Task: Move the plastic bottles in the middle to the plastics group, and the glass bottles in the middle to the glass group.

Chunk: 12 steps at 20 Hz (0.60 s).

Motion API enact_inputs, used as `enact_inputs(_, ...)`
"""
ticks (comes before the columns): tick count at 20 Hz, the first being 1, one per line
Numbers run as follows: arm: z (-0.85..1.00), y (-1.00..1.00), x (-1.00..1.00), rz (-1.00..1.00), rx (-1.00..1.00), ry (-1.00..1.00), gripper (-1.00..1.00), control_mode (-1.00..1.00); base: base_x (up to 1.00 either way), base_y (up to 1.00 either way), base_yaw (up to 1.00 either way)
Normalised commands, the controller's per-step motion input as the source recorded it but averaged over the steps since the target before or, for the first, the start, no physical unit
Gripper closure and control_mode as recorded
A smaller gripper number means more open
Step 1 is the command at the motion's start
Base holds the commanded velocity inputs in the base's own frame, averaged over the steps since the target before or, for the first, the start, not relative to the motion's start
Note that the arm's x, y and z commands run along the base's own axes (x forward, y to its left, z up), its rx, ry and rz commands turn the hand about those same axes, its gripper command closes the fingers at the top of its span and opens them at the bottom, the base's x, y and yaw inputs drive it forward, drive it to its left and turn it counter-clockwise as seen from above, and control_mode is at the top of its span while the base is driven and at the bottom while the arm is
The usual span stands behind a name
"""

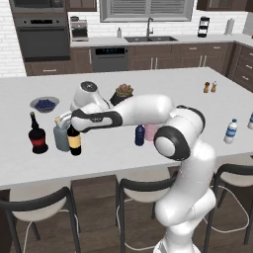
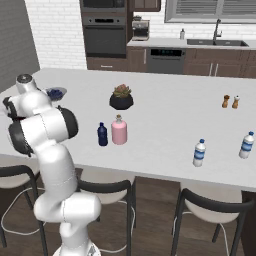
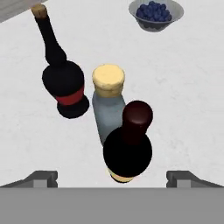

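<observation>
Your black red-labelled bottle [image 1: 37,134] stands far left on the table [image 1: 148,84], the grey-blue bottle [image 1: 61,136] next, the wine bottle [image 1: 74,140] touching it. Your gripper [image 3: 111,176] hangs wide open above the wine bottle, gripping nothing. Mid-table: dark-blue bottle [image 2: 102,135], pink bottle [image 2: 119,130]. Far right, two water bottles [image 2: 199,153].

We find the scene evenly and brightly lit, with soft, diffuse light from above. Shadows on the counter [image 1: 148,84] are faint: a pale smudge lies under the round-bellied black bottle [image 3: 64,81] in the hand view. We note a mild sheen on the arm's white shells, no harsh glare. All views are rendered and slightly soft; the hand view looks coarsest. We see no edge distortion.
</observation>
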Motion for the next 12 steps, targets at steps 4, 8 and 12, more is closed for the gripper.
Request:
enact_inputs(4, 0.20, -0.32, -0.72, -0.05, 0.00, 0.00, -1.00, -1.00, 0.00, 0.00, 0.00)
enact_inputs(8, 0.02, -0.61, -0.76, -0.13, 0.00, 0.00, -1.00, -1.00, 0.00, 0.00, 0.00)
enact_inputs(12, 0.05, -0.85, -0.62, -0.19, 0.00, 0.00, -1.00, -1.00, 0.00, 0.00, 0.00)
